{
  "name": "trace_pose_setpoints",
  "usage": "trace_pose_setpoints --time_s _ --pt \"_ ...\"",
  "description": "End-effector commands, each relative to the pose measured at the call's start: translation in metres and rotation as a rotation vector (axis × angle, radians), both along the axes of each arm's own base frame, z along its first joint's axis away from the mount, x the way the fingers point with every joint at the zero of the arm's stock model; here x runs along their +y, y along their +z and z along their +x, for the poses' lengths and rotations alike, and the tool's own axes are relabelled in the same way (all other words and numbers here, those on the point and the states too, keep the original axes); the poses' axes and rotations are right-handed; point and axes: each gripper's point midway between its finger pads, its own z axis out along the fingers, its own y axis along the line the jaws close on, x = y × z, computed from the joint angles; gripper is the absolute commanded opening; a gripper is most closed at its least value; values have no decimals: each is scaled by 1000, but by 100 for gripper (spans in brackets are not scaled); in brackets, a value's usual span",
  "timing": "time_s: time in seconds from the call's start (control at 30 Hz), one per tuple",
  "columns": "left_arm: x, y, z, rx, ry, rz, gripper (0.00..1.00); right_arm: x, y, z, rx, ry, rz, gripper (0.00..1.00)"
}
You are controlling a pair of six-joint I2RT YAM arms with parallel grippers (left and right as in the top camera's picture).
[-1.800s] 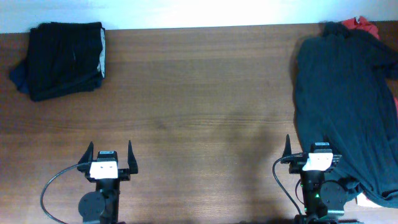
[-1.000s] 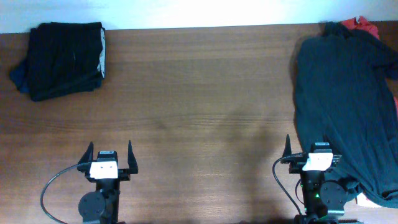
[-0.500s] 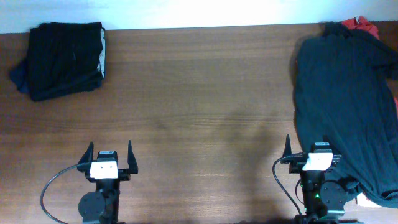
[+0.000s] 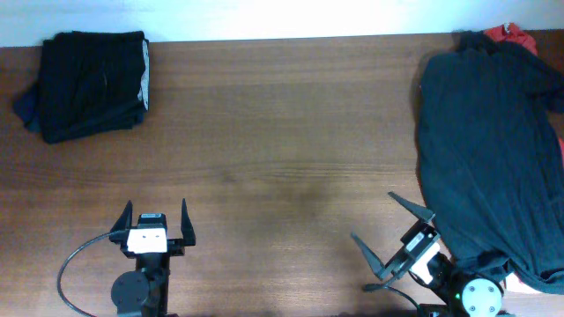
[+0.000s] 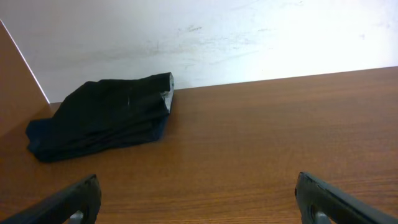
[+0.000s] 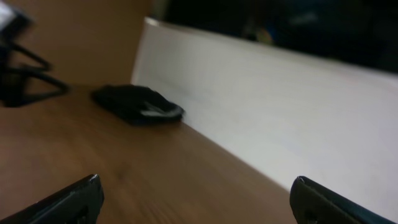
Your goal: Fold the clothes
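Observation:
The dark charcoal T-shirt (image 4: 486, 141) lies spread in a long heap on the right side of the table, from the back edge to the front; its lettering does not show. My right gripper (image 4: 381, 232) is open and empty near the front edge, turned to the left, just left of the shirt's lower part. In the right wrist view its open jaws (image 6: 196, 198) face the bare table and the back wall. My left gripper (image 4: 156, 217) is open and empty at the front left, far from the shirt; its jaws (image 5: 198, 198) hang over bare wood.
A black folded garment with a pale side stripe (image 4: 88, 83) lies at the back left corner; it also shows in the left wrist view (image 5: 102, 116) and the right wrist view (image 6: 138, 104). A red garment (image 4: 514, 35) peeks out behind the shirt at the back right.
My right gripper has swung from pointing straight back to pointing left, with its base shifted right and toward the front edge. The left arm and the clothes have not moved.

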Motion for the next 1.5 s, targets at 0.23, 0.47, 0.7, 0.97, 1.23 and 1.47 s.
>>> trace_pose_setpoints --time_s 0.23,0.47,0.7,0.97,1.23,1.47 --pt "0 -4 0 9 -2 15 99 -54 22 33 9 -349 187 99" --pt "0 -3 0 9 -2 15 99 -111 83 42 -42 -668 324 99" --pt "0 -3 0 9 -2 15 99 -117 138 116 86 -724 138 99" --pt "0 -4 0 9 -2 15 99 -114 60 230 736 -646 -136 99" --pt "0 -4 0 9 -2 15 99 -178 8 323 977 -960 -248 99" --pt "0 -3 0 9 -2 15 100 -201 -50 340 1095 -1005 -265 93"
